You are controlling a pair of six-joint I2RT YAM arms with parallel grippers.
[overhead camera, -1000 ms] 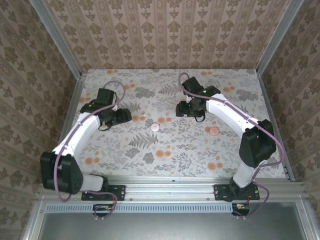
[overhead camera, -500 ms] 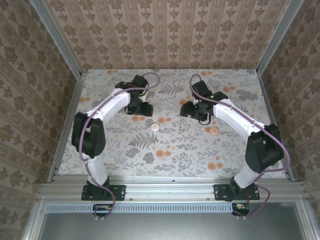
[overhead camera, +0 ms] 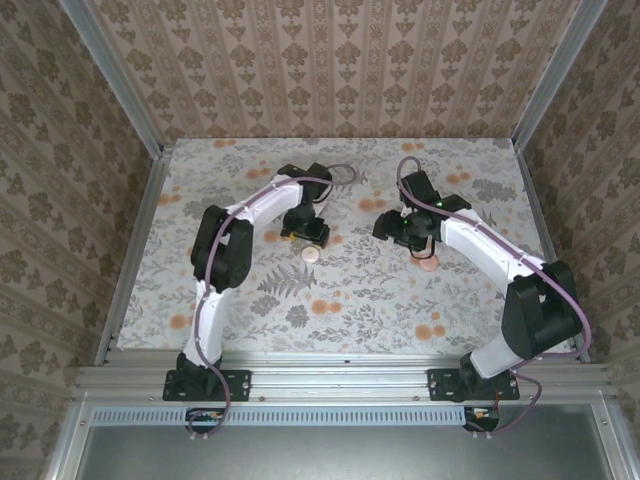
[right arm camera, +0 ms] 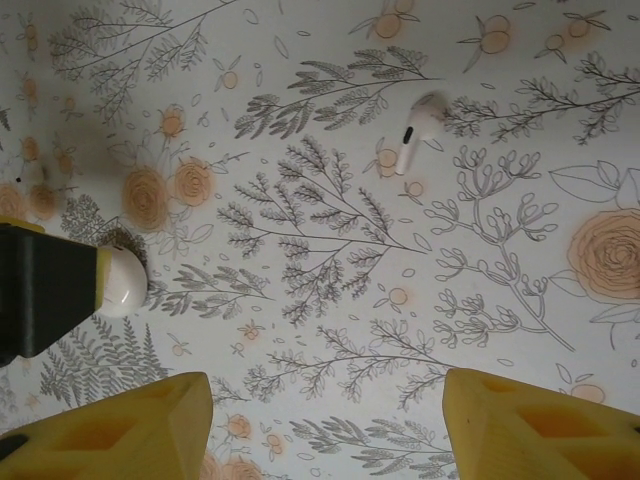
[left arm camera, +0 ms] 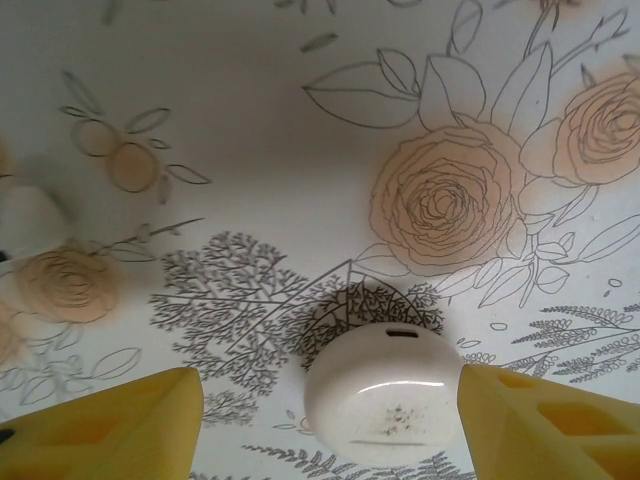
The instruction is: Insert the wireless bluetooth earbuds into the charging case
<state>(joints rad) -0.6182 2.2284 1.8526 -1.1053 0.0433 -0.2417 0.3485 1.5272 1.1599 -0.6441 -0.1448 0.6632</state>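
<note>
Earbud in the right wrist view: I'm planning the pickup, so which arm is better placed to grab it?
Right, probably: the earbud lies ahead of the open right gripper; the left gripper straddles a round white piece.

White arms [overhead camera: 480, 245] with black joints [overhead camera: 543, 312], purple cables [overhead camera: 338, 168], yellow pincer fingers [left arm camera: 100, 425].

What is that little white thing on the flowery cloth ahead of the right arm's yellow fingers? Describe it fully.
An earbud: tiny, glossy white, plastic-looking, with a rounded head, a short straight stem and a small dark oval mark. It lies on the floral table cover, head up-right, stem slanting down-left in the right wrist view. Nothing touches it; the open right gripper is well short of it.
</note>
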